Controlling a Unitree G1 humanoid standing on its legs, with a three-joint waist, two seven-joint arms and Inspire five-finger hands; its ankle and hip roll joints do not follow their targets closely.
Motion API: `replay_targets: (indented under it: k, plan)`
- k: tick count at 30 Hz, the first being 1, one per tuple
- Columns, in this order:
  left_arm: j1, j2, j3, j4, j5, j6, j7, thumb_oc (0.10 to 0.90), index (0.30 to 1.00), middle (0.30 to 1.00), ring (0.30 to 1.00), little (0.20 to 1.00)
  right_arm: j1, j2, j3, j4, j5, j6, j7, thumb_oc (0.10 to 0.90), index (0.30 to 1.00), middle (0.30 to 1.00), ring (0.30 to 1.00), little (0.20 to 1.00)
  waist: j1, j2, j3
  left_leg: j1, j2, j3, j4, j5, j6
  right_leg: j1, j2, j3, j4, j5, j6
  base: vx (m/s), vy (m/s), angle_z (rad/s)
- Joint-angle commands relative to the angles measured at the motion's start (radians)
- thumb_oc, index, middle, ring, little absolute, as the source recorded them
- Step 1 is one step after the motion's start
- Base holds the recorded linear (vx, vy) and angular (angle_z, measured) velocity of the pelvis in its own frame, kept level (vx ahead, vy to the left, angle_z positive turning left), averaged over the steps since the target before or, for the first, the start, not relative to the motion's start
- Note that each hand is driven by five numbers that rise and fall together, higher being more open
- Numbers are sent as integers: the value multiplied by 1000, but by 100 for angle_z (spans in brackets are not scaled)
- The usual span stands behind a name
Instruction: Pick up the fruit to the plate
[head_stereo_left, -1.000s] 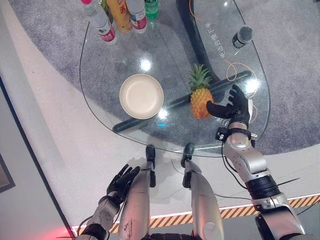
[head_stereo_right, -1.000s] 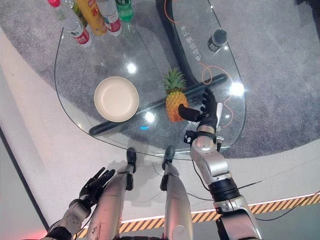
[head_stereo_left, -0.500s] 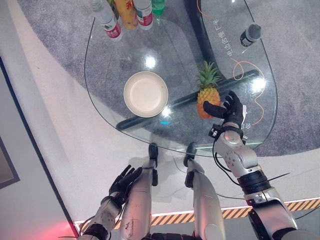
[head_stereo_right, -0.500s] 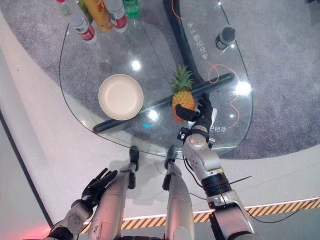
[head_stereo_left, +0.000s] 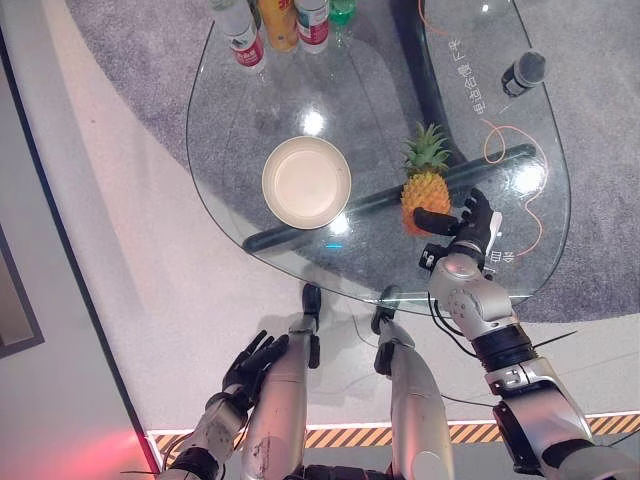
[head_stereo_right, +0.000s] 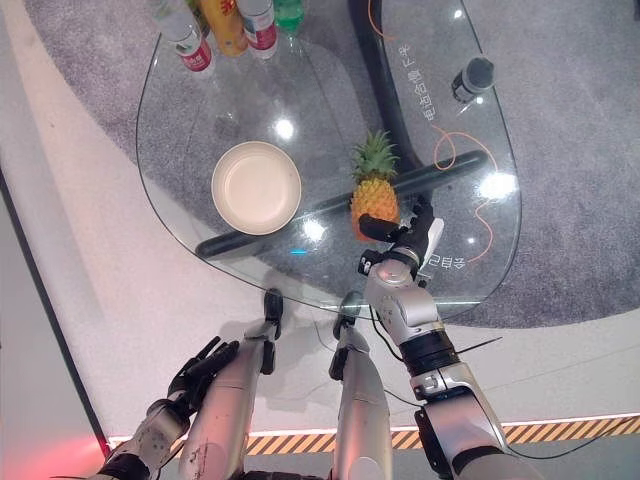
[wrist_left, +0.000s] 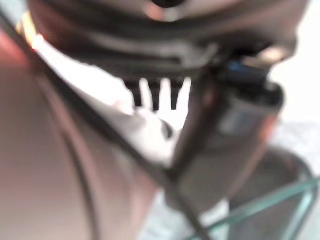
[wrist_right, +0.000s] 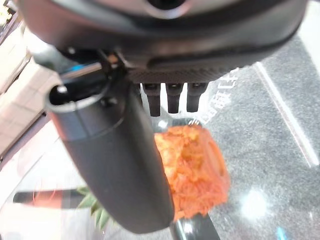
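— Where is the fruit?

— The pineapple (head_stereo_left: 424, 190) lies on its side on the glass bench (head_stereo_left: 240, 150), right of centre in the left eye view, leafy crown toward the top of the frame. The cream plate (head_stereo_left: 306, 182) sits to its left, apart from it and with nothing on it.

— And the right hand?

— The right hand (head_stereo_left: 468, 222) is just to the right of the pineapple's lower body. Its thumb reaches across toward the front of the fruit and its fingers stand straight beside it (spread around it, not clamped). In the right wrist view the orange body (wrist_right: 192, 172) shows past the thumb and the row of straight fingertips; I cannot tell whether anything touches it.

— The left hand?

— The left hand (head_stereo_left: 252, 364) hangs low, in the lower left of the frame below the bench edge, fingers relaxed and apart, holding nothing.

— Anything else on the bench?

— Bottles (head_stereo_left: 282, 22) cluster at the top edge, and a dark can stands at the upper right with an orange cord (head_stereo_left: 520, 175) looping near it.
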Motion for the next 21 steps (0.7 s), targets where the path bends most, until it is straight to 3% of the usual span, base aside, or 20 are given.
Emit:
replay_targets:
  k: [1, 12, 20, 21]
  plan:
    - [54, -34, -40, -25, -25, 14, -3, 800, 900, 900, 900, 900, -67, -107, -15, 8, -67, 2, -7, 800, 900, 900, 900, 900, 28, 61, -24, 47, -61, 26, -37, -45, 7, -5, 19, -68, 110, -32, 22, 0, 0, 0]
    - [59, -20, -51, -32, -15, 27, -13, 800, 900, 900, 900, 900, -158, -134, 36, 105, -77, 12, 77, 800, 900, 900, 900, 900, 57, 63, -24, 16, -71, 2, -27, -41, 7, -25, 18, -82, 117, -32, 19, 5, 2, 9]
    - [50, -11, -59, -51, -20, 36, -8, 800, 900, 900, 900, 900, -217, -158, 74, 215, -4, 89, 96, 800, 900, 900, 900, 900, 77, 56, -24, 5, -71, -15, -23, -40, 4, -25, 14, -95, 119, -35, 18, 11, 1, 2]
    - [61, -11, -63, -49, -22, 36, -7, 800, 900, 900, 900, 900, -207, -155, 81, 225, 2, 95, 96, 800, 900, 900, 900, 900, 80, 58, -24, 30, -70, -22, -17, -70, -1, -4, 16, -86, 132, -62, 29, 73, 4, 9]
